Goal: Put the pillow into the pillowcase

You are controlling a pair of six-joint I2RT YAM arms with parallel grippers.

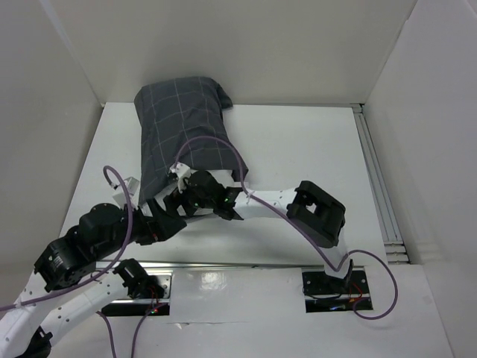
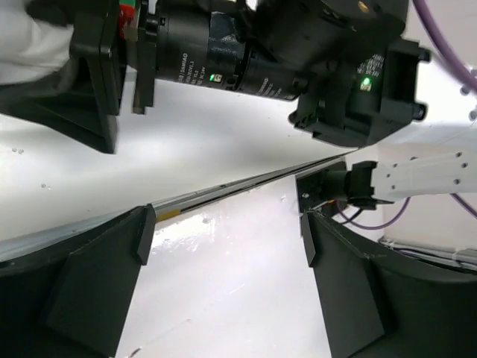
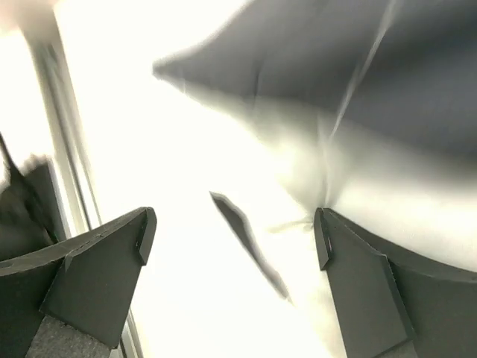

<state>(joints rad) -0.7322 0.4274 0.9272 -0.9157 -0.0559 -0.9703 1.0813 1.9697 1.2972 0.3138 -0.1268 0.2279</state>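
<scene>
From above, I see the pillowcase (image 1: 182,127) lying on the white desk (image 1: 298,149), toward the far left, its far end close to the back wall. It looks plump and rounded, and its near end is hidden under my two wrists. From this view I cannot make out the pillow itself. The left arm (image 1: 82,246) reaches in from the near left, and the right arm (image 1: 320,212) bends across from the right. Both wrists meet just at the near edge of the cloth, with purple cables (image 1: 223,149) looping over it.

On the left wrist camera, the left fingers (image 2: 97,283) stand wide apart with only bare desk between them, holding nothing. The black wrist of the right arm fills the top of the view, a green light showing on it.

The right wrist camera is badly blurred. The right fingers (image 3: 97,276) are spread wide and grip nothing. Ahead of them is the dark cloth, with a pale, soft shape under its edge. It may be the pillow, but I cannot tell.
</scene>
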